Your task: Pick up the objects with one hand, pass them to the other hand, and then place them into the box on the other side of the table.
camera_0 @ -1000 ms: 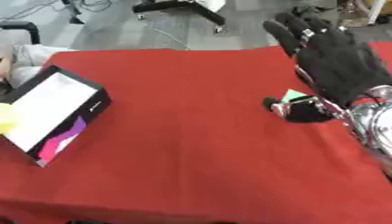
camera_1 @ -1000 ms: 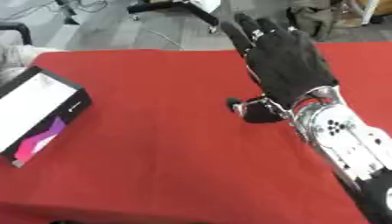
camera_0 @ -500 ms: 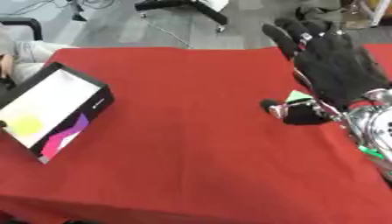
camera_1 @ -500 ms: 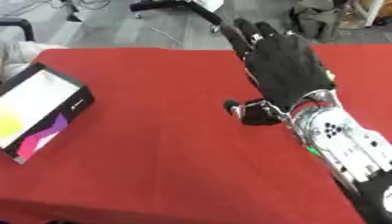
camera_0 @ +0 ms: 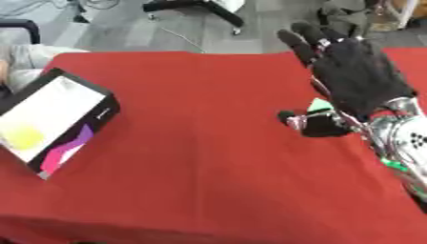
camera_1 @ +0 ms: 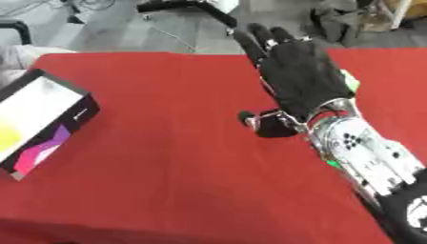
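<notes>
My right hand (camera_0: 359, 83) hangs over the red table (camera_0: 200, 143) well to the right of the box (camera_0: 52, 119), which I take as my landmark. The fingers (camera_1: 254, 40) are stretched out flat and point away from me toward the table's far edge, and the thumb (camera_0: 304, 125) sticks out sideways toward the box. Nothing is closed inside the hand; it is open, palm down.

A small pale green object (camera_0: 320, 105) peeks out from under the hand, on the side facing the box, just between the thumb and the palm. In the right eye view a strip of the same light green (camera_1: 350, 81) shows at the hand's outer edge, the side away from the box. I cannot tell its shape or whether my palm touches it or only hovers above it.

The box sits at the table's left edge, far from my hand, tilted so its opening faces up and toward me. It has black outer walls and a white inside. In the lower part of its interior lies a yellow round thing (camera_0: 23, 137), and beside that, toward my hand, is a pink and purple patch (camera_0: 65, 147); whether that patch is an item or a print on the box I cannot tell.

My left hand shows in neither view.
</notes>
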